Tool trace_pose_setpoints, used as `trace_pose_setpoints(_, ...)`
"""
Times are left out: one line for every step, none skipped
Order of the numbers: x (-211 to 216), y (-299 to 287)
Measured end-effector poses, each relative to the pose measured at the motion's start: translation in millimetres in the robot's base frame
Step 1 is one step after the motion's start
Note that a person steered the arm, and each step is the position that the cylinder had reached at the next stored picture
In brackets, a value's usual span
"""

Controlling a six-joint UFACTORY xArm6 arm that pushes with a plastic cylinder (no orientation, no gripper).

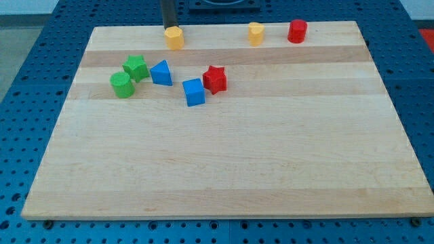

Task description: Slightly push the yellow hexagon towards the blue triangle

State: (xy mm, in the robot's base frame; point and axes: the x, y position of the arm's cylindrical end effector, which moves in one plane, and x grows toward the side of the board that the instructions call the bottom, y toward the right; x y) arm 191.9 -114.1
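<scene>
Pale wooden board [224, 169] on blue perforated bench [20, 102]. Near its top edge, my tip [169, 28] touches the yellow hexagon block [175, 38]; blue triangle block [161, 72] sits below, apart.

The yellow hexagon [175, 37] lies flat near the worktop's [224, 169] top edge, left of centre. The blue triangle [161, 72] sits below it, slightly to the view's left, well apart from it, lying flat just right of a green block [136, 68].
</scene>
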Motion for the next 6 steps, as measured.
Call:
trace_pose_setpoints(0,59)
trace_pose_setpoints(13,111)
trace_pose_setpoints(48,101)
trace_pose_setpoints(75,92)
trace_pose_setpoints(130,160)
trace_pose_setpoints(185,176)
